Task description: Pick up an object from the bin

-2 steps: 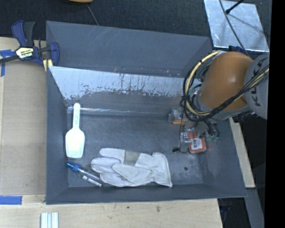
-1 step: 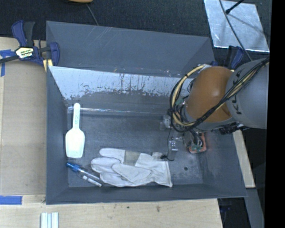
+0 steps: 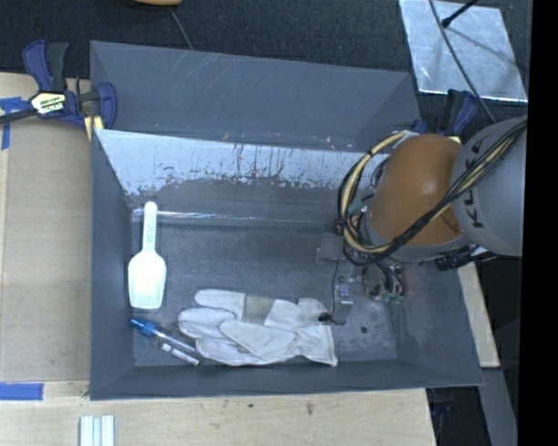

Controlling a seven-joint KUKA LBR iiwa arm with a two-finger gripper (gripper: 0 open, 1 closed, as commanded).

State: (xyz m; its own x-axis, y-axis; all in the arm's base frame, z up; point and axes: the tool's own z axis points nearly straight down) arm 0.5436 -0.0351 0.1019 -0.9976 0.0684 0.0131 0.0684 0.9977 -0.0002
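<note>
We note a grey rounded arm link [image 3: 504,193], a glossy orange-brown dome cover [image 3: 425,181], black and yellow cables [image 3: 358,188] looped around it, small grey metal tool [image 3: 340,306] beneath.

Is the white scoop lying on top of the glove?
No: the white scoop lies on the bare floor of the bin near its left wall, apart from the white glove along the near wall.

bin [image 3: 262,180]: scuffed matt metal | glove [image 3: 257,331]: white cloth | scoop [image 3: 147,272]: smooth plastic
</note>
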